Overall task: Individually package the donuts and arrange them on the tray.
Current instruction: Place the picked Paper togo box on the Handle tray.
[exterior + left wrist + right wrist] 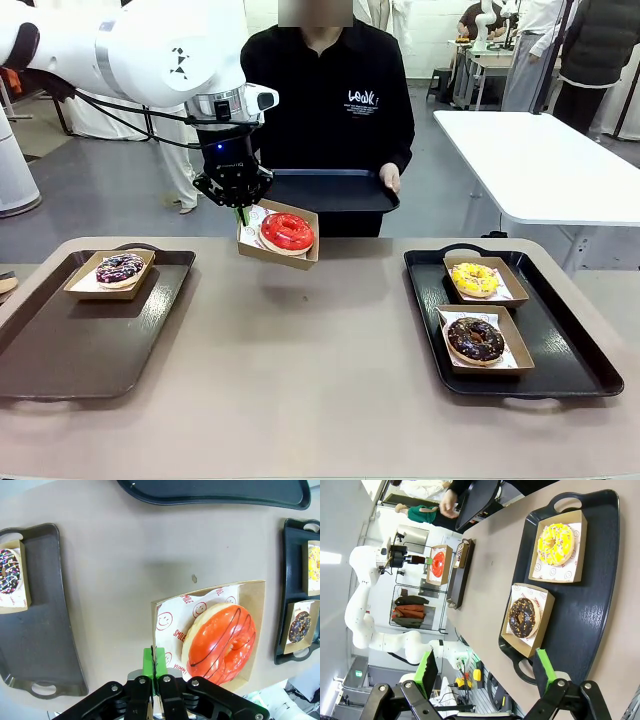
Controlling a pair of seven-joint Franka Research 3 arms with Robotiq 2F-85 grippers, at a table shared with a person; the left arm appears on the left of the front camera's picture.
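Setting: a beige tabletop [320, 400] in an open workroom; a person stands at the far side holding an empty dark tray [330, 190] at upper centre of the front view.
Left claw [240, 212]: I have it pinched shut on the rim of a cardboard box [278, 236], carried in the air above the tabletop, centre of frame.
Box contents: red donut [287, 232] on printed paper, box tilted.
Right claw [485, 672]: jaws wide apart, holding nothing, held off to the side of the right tray.
Left tray [90, 320]: one box with the purple donut [120, 268], upper left corner.
Right tray [520, 320]: two boxes, yellow donut [474, 280] behind chocolate donut [475, 340].
Risk: I grip only a thin edge, so the box may sag or slip; its tilt could let the donut slide out.
Risk: misjudged handover could clip the person's tray.
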